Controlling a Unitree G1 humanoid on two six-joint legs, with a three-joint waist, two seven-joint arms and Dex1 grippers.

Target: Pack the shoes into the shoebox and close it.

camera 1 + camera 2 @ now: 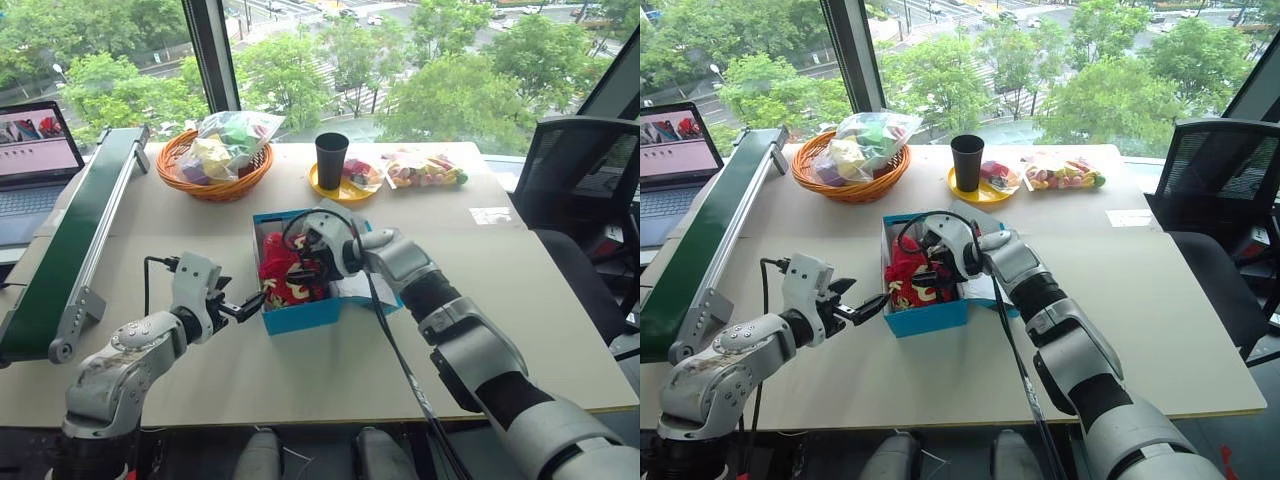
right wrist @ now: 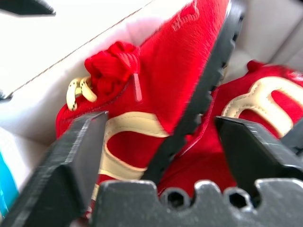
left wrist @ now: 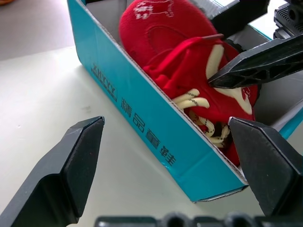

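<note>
Right fingers (image 2: 75,165) spread wide around shoes (image 2: 156,94) inside shoebox (image 1: 300,315)

Shoes (image 2: 161,85): soft red cloth, fuzzy, rough dark rubbery soles.
Shoebox (image 3: 142,118): smooth turquoise cardboard, matt.
Basket (image 1: 214,170): woven orange wicker.
Surface (image 1: 300,370): smooth, matt, pale.
Left tool (image 3: 168,172): matt black plastic fingers.
</note>
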